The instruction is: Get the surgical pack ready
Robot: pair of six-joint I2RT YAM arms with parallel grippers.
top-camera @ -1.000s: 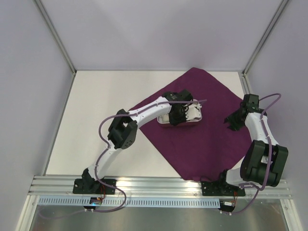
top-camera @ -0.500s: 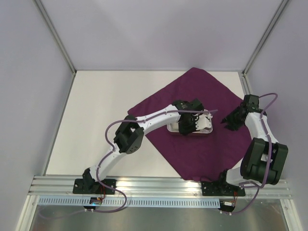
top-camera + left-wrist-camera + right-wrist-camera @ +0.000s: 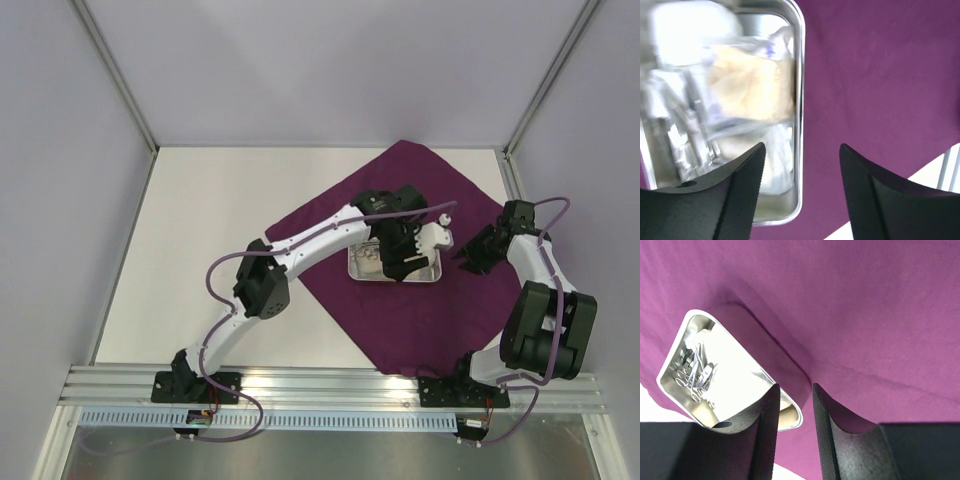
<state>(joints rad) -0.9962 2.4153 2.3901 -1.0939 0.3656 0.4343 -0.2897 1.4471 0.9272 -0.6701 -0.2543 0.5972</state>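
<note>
Top view: tray on cloth, centre-right of table. L arm overhangs tray, hides its far-right part. L gripper released, empty. R gripper just right of tray, narrowly parted, empty. Gauze, clamps inside tray.
</note>
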